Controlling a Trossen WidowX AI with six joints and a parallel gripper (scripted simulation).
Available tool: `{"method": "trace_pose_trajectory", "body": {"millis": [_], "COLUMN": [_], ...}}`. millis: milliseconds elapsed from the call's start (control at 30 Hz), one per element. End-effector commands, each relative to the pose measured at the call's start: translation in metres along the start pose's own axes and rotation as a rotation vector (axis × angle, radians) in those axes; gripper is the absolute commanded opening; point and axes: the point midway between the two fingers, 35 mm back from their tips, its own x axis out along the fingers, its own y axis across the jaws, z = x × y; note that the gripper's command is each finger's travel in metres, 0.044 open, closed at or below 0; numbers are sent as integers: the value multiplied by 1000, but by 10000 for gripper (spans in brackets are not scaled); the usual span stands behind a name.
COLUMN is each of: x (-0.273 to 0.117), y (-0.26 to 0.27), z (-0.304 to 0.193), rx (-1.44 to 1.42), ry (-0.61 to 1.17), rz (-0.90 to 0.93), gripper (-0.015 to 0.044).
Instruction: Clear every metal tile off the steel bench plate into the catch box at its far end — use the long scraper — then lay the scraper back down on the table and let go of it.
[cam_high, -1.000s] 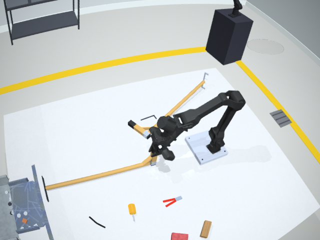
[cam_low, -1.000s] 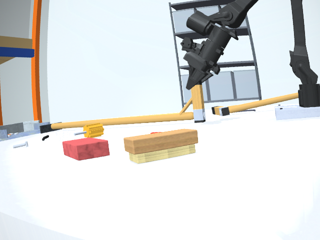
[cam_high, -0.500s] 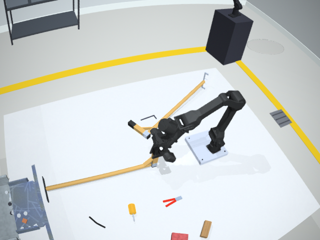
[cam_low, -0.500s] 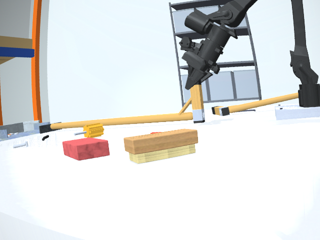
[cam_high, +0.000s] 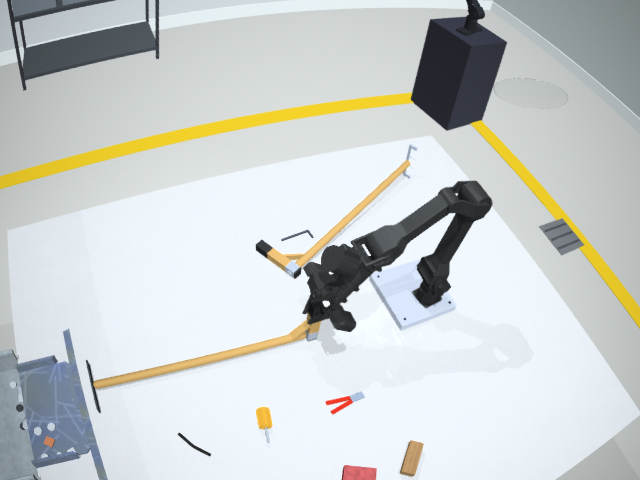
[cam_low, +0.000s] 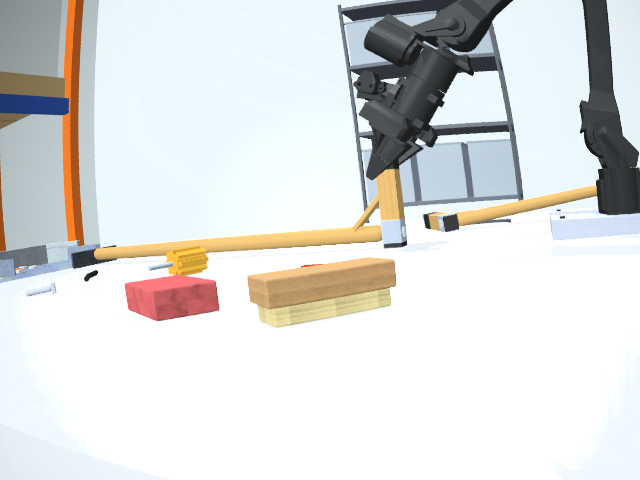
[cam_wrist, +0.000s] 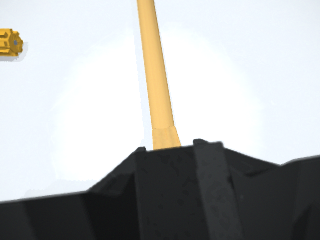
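Observation:
The long scraper (cam_high: 206, 360) (cam_low: 232, 242) (cam_wrist: 159, 85) lies on the table, its upright handle at the near end and its dark blade (cam_high: 90, 373) just short of the steel plate's near edge. My gripper (cam_high: 314, 315) (cam_low: 387, 167) (cam_wrist: 170, 149) is shut on the top of that handle; the fingers hide the black cap. The handle's foot appears to touch the table. The scratched bluish steel plate (cam_high: 51, 382) is at the far left. Several small tiles lie on it, among them an orange tile (cam_high: 49, 441) and a white one (cam_high: 50, 426). The catch box cannot be told clearly at the frame edge.
A hooked wooden tool (cam_high: 356, 211) (cam_low: 516, 208) lies behind the gripper, near a hex key (cam_high: 297, 235). A yellow screwdriver (cam_high: 263, 417) (cam_low: 188, 260) (cam_wrist: 9, 42), red-handled pliers (cam_high: 343, 401), a black strip (cam_high: 193, 445), a red block (cam_high: 359, 472) (cam_low: 170, 299) and a brush (cam_high: 412, 458) (cam_low: 320, 284) lie on the other side.

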Motion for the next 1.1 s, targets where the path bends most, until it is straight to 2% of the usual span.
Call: {"method": "trace_pose_trajectory", "body": {"millis": [0,1067], "x": [-2,-7], "y": [8,49], "z": [0,-6], "rx": [-5,-11], "ry": [-3,-6], "rz": [9,17], "gripper": [0,0]}}
